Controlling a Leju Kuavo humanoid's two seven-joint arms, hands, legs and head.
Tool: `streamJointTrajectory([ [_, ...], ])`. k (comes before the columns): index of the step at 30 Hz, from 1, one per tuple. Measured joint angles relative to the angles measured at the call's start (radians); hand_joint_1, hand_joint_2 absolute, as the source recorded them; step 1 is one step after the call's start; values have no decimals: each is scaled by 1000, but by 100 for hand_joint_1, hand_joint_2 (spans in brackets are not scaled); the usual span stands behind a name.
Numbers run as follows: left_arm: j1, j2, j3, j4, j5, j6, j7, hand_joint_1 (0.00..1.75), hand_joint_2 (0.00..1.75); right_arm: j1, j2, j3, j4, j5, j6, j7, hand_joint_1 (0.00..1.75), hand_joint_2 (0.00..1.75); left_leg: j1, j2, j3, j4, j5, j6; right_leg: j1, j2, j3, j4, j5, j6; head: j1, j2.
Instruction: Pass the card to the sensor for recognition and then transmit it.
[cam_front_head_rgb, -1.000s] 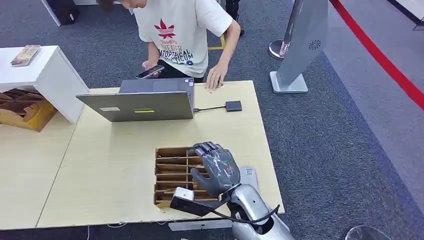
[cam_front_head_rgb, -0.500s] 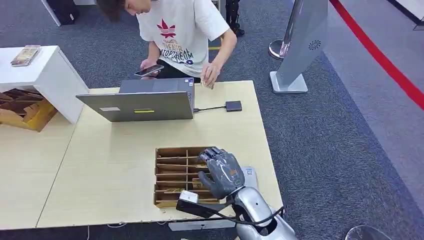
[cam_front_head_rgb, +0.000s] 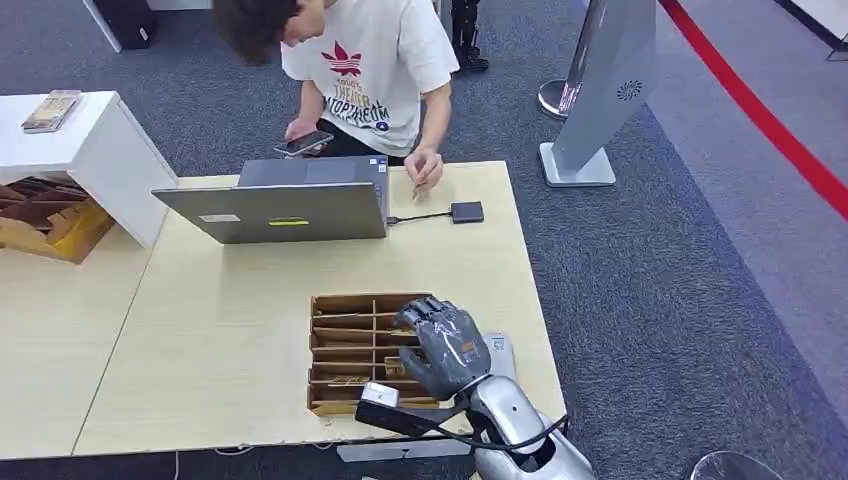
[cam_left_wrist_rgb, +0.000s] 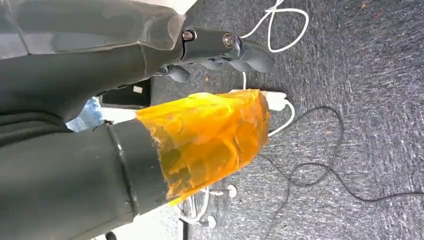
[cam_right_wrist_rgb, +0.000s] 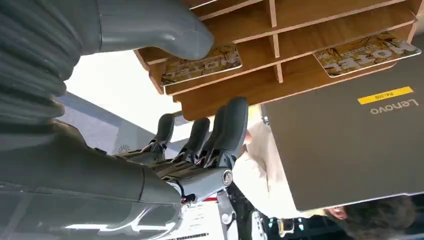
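Observation:
A wooden slotted rack (cam_front_head_rgb: 345, 340) lies on the pale table (cam_front_head_rgb: 220, 330) near its front edge. It holds patterned cards marked HOTEL, one (cam_right_wrist_rgb: 200, 65) beside my thumb (cam_right_wrist_rgb: 165, 25) and another (cam_right_wrist_rgb: 367, 52) one slot over. My right hand (cam_front_head_rgb: 445, 350) hovers over the rack's right end, thumb and fingers (cam_right_wrist_rgb: 230, 125) apart on either side of the rack's edge, with nothing in it. A small black box (cam_front_head_rgb: 466, 212) sits at the far side, joined by a cable to the laptop (cam_front_head_rgb: 290, 205). My left hand (cam_left_wrist_rgb: 220, 47) hangs over the carpet, empty.
A person in a white T-shirt (cam_front_head_rgb: 365, 70) leans over the far edge, a phone in one hand and the other hand (cam_front_head_rgb: 425, 168) above the table near the black box. A flat grey device (cam_front_head_rgb: 500, 350) lies right of the rack. A white cabinet (cam_front_head_rgb: 90, 150) stands at the left.
My right hand has shifted a little to the right and toward me over the rack. The person has leaned further forward and brought a hand in over the table.

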Motion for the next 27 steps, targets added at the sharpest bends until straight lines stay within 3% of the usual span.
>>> streamJointTrajectory([
  [27,-1,8,-35,0,-15,-3,-24,0,0,-7,1,2,15,-31,17,-8,84,175,0,0,0,0,0,0,0,0,0,0,0,0,0,0],
])
